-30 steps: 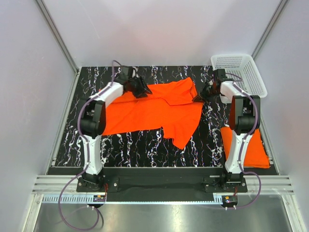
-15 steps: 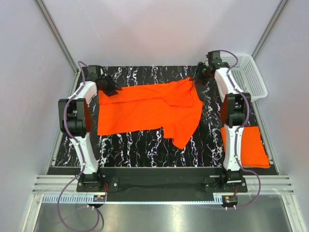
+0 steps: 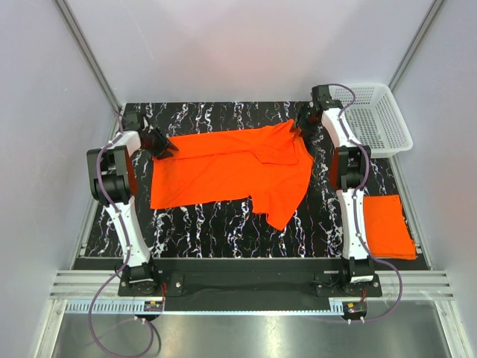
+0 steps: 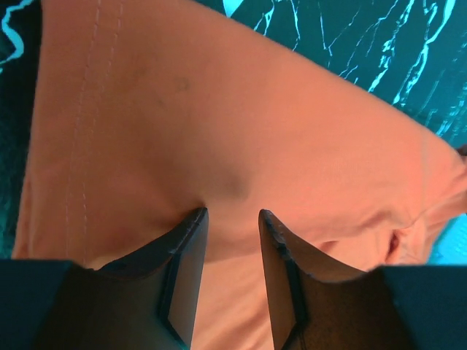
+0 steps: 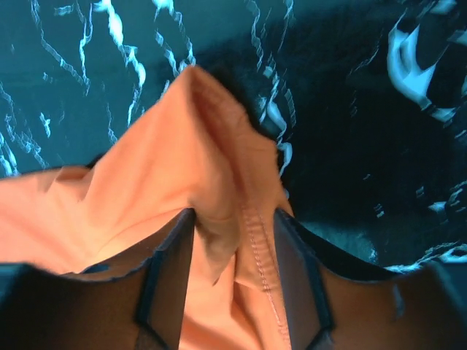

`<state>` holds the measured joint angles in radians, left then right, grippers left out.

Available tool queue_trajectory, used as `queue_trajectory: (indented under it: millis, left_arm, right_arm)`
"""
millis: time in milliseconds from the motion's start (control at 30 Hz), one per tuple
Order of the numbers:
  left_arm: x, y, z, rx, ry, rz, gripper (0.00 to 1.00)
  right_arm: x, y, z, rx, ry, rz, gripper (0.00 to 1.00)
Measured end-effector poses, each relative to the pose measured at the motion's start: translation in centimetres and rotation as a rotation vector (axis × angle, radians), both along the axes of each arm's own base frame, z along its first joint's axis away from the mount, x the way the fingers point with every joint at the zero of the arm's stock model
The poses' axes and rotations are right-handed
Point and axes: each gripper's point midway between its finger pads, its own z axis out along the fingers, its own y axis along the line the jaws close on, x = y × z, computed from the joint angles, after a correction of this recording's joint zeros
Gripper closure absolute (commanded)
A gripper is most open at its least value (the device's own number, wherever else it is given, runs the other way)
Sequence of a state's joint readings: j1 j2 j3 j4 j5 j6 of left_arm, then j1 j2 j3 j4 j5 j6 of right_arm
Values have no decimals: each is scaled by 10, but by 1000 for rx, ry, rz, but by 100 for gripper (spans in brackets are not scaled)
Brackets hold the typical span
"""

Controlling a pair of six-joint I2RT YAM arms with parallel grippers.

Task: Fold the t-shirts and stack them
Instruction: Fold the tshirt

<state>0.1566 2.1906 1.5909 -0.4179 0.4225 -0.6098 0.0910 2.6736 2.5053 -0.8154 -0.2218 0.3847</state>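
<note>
Flattening seems to be the step in hand, and I am judging that it wants both far corners worked together. The bright orange short-sleeved t-shirt [image 3: 223, 168] is lying spread on the black, white-veined table [image 3: 223, 220]. Its left half is lying fairly smooth, while toward the right the cloth is doubling over itself and a flap is trailing toward the near edge. Doing this well probably means taking each far corner cleanly and drawing the two apart until the far edge is running straight. That doubled part should be opened out before any fold, since cloth this thin is likely to carry a wrinkle into every later fold.

The left gripper [image 4: 232, 219] is hovering at the shirt's far-left corner with its jaws partly apart. Orange cloth is showing through the gap and puckering at one fingertip, so it is touching rather than clamping, as far as I can see. The right gripper [image 5: 235, 213] is sitting at the far-right corner, jaws likewise apart, straddling a raised, seamed ridge of cloth without squeezing it. Further right, a second orange t-shirt folded into a flat rectangle [image 3: 387, 227] is lying at the near right of the table.
</note>
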Motion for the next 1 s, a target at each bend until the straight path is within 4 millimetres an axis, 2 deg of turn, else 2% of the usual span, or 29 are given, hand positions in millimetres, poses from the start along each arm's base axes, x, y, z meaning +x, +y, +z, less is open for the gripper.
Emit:
queue_trajectory:
  millis: [33,167,300,467,500,667,800,833,1000]
  left_arm:
    - [0,1,0,-10,-1,1,59]
    - [1,9,1,-24,0,18,59]
    - [2,17,0,-45,3,36,59]
    - [6,20,0,-63,-3,38,59]
    - [7,20,1,-64,-6,37,59]
    - [8,21,2,-60,-10,37,58]
    - [7,24,11,-36,-24,39,57]
    - [7,24,16,-32,-32,38,57]
    - [13,27,39,-21,-92,45,57]
  right_arm:
    - [3,-1,0,-4,-8,0,61]
    - [11,-9,-6,-48,-22,-33,91]
    - [14,-20,-8,-89,-23,-103,94]
    - [16,-19,-8,-96,-25,-132,79]
    - [16,-19,-7,-96,-25,-132,72]
    - [17,-19,-3,-100,-33,-131,56]
    - [14,-24,1,-128,-30,-132,43]
    - [13,-25,2,-133,-28,-127,33]
    - [17,-18,17,-111,-66,-84,28]
